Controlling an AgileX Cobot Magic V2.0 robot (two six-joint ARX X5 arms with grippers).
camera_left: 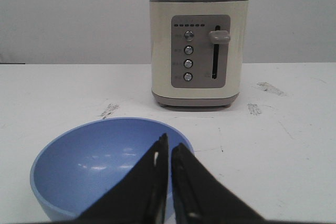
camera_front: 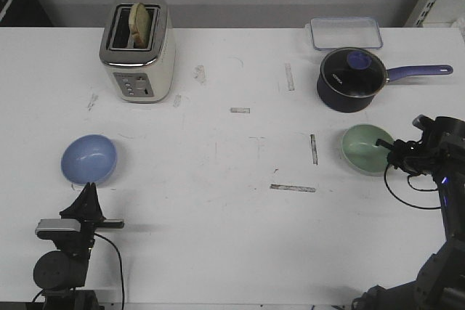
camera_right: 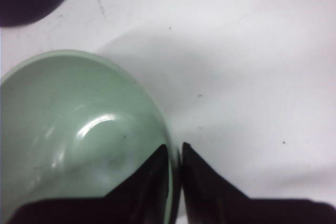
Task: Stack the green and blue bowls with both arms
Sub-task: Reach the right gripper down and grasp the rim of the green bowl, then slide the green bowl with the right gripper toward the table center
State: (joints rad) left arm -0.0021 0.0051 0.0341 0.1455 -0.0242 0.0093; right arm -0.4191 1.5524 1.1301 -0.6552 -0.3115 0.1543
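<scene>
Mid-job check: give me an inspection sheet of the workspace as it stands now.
Surface: white table, scuffed, with tape marks.
Job's things: blue bowl on the left, green bowl on the right, far apart, both upright and unstacked.
Clutter: toaster with bread in it, dark saucepan, clear lidded container.
Grippers: left gripper closed, empty, just short of the blue bowl; right gripper pinching the green bowl's rim.
Cables: loose black loops by both arms.
Surroundings: grey wall behind; shelf post at the far right.
</scene>
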